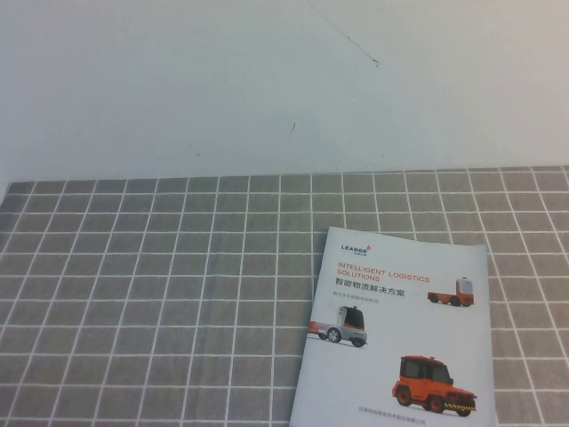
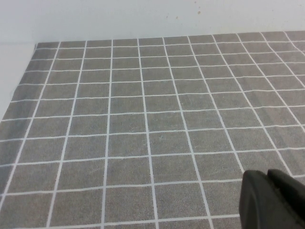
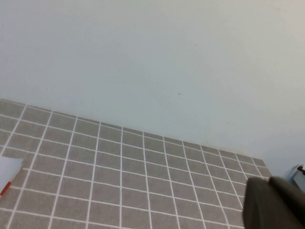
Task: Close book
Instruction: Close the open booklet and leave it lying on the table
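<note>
the book [image 1: 396, 334] lies flat and closed on the table [image 1: 133, 302], whose top is grey with a white grid. its white front cover faces up, printed with "intelligent logistics solutions" and three small vehicles, one white and red, two orange. the book sits slightly askew to the grid lines, and its near edge runs out of the high view. to the robot's left of the book there is a wide stretch of gridded table. beyond the book's far edge the grid goes on a little way and then meets a pale wall [image 1: 222, 80].

neither arm shows in the high view. the left tool [image 2: 269, 191] appears only in its own wrist view, as a dark shape above the grid, with no part of the book in that view. i cannot tell whether it is apart or together. the right tool [image 3: 271, 202] is likewise a dark shape in its wrist view, well apart from a white, red-edged corner of the book [image 3: 7, 171]. its state cannot be told either.
</note>
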`<state>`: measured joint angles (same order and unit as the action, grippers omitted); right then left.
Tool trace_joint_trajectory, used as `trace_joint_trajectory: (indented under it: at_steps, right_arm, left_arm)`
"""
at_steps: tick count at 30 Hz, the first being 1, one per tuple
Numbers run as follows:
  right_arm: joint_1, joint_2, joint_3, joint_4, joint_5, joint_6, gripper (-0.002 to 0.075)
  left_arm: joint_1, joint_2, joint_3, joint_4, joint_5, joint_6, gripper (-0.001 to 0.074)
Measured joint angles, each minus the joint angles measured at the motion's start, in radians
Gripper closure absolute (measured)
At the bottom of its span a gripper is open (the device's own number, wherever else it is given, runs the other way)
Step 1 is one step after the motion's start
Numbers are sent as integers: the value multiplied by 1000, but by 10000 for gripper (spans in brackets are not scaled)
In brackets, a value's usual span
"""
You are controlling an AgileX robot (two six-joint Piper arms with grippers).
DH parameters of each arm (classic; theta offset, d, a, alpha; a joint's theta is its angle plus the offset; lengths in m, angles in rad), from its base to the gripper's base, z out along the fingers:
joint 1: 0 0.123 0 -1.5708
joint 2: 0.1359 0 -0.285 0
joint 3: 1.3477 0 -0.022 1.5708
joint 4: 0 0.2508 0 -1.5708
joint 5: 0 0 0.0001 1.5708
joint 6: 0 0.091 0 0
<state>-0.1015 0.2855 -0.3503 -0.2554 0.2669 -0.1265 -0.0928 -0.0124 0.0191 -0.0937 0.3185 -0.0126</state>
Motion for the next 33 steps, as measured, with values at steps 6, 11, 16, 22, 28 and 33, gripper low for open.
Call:
trace_joint_trajectory:
  at_steps: [6,11,16,22,28,33]
  right_arm:
    - [0,0,0,0,0,0,728]
    - [0,0,0,0,0,0,728]
    - [0,-1,28,0,-12,0,728]
    - [28,-41,133,60,-10,0,728]
    - [32,-168,286,102,-13,0,728]
    - [32,-285,376,188,5,0,728]
  left_arm:
    - [0,0,0,0,0,0,738]
    - [0,0,0,0,0,0,738]
    - [0,0,0,0,0,0,738]
    - [0,0,0,0,0,0,738]
    - [0,0,0,0,0,0,738]
    - [0,0,0,0,0,0,738]
